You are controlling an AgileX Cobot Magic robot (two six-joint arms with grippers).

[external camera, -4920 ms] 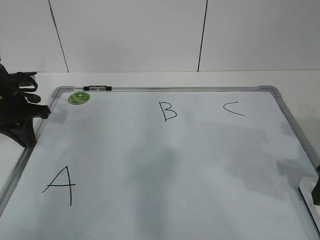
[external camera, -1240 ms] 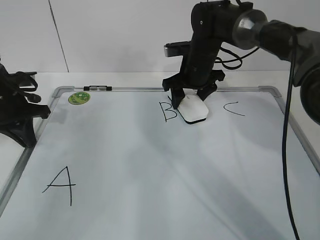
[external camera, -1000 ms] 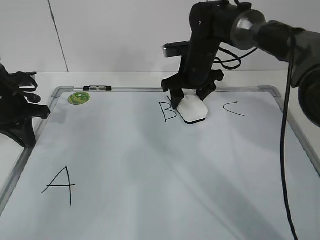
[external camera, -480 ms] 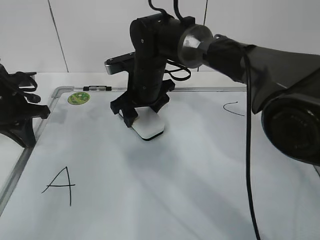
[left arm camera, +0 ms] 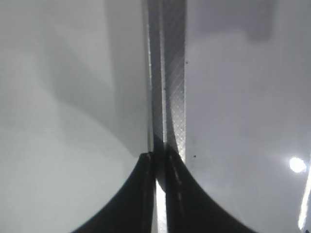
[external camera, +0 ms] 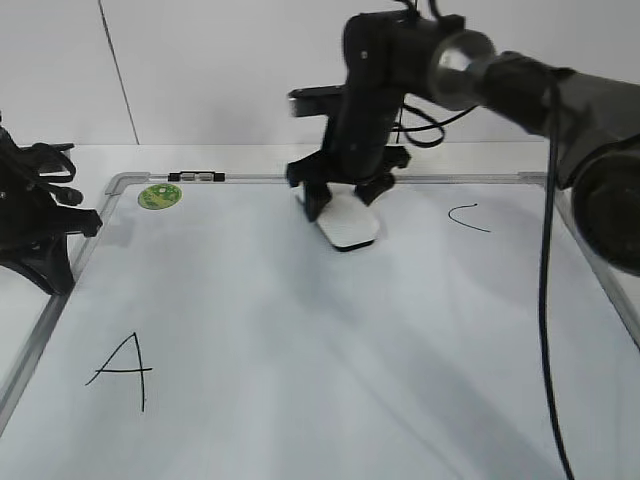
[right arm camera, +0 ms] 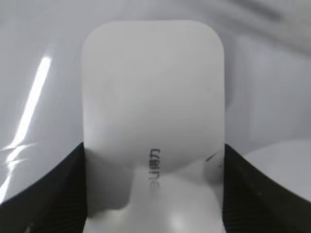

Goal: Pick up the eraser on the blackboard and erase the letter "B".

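The right pincer (external camera: 343, 205) grips the eraser (external camera: 347, 225) flat on the blackboard (external camera: 330, 350), its long axis running away from the wrist, between "A" (external camera: 122, 368) and "C" (external camera: 468, 217), no "B" visible.

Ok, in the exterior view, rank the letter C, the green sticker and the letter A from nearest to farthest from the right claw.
The right claw grips the eraser near the blackboard's top edge.
1. Letter C, just to its right.
2. Green sticker, at the top left corner.
3. Letter A, lower left, toward the camera.
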